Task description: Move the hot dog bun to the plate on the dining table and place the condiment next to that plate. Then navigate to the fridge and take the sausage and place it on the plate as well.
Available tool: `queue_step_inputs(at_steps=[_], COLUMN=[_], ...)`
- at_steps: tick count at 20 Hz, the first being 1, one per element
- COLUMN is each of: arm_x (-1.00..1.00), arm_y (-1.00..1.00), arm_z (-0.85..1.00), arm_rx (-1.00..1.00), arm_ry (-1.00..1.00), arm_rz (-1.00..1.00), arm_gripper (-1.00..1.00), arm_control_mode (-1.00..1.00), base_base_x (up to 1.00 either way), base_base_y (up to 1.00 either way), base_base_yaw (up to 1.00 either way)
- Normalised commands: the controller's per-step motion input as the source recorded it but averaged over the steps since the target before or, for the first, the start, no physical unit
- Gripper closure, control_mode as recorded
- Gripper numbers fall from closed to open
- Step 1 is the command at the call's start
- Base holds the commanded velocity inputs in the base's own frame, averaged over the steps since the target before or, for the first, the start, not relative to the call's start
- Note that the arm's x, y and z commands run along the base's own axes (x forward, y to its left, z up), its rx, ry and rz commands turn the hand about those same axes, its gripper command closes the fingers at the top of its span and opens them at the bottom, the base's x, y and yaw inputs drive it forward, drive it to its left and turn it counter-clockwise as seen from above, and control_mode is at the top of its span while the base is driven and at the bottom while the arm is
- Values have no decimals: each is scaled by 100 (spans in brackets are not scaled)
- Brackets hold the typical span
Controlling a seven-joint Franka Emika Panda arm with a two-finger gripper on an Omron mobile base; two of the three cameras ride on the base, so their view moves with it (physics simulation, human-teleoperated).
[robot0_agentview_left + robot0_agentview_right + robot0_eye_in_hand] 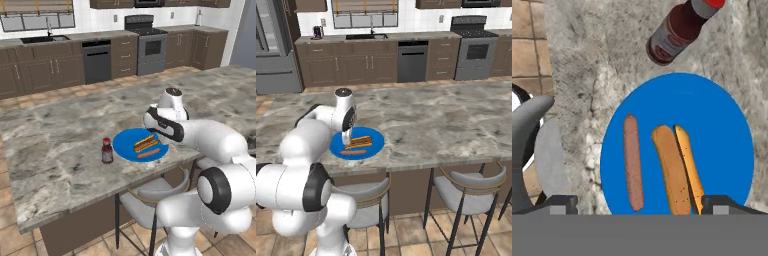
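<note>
The gripper (640,202) hangs over the plate (722,125) with its jaws spread wide and nothing between them; in the hand view its two dark fingertips (559,202) stand far apart at the bottom, one near each side of the plate. Between and just beyond them lie the sausage (633,162) and the hot dog bun (671,170), side by side on the blue surface, parallel, with a narrow strip of blue between them. Neither touches the tips. The sausage sits toward the plate's edge nearest the stools, the bun nearer its middle.

Just past the plate's rim stands the condiment (679,30), upright on the marble, close beside the plate but apart from it. In the left base view it is to the plate's left (107,151), with the arm's wrist covering the plate's right edge (125,145).

The dining table (60,130) spreads bare around these things. Under its near edge stand grey stools (466,187) with one tucked directly below the plate. Across the tiled floor run dark wall cabinets (45,70), a dishwasher (97,61) and a stove (148,47). The fridge (273,47) stands at the far left of the right base view.
</note>
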Motion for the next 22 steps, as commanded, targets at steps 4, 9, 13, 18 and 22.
queue_step_inputs(at_steps=[4,9,13,18,22], arm_x=[-41,-85,-98,-100,-75], arm_y=[10,31,57,51,49], arm_z=[98,73,24,0,0], arm_rx=[0,-8,-6,-7,-14], arm_ry=[0,-5,0,0,0], arm_rz=[5,14,29,43,48], arm_gripper=[-100,-100,-100,-100,-100], arm_control_mode=[-100,-100,-100,-100,-100], base_base_x=[0,0,0,0,0], base_base_y=[0,0,0,0,0], base_base_yaw=[0,0,0,0,0])
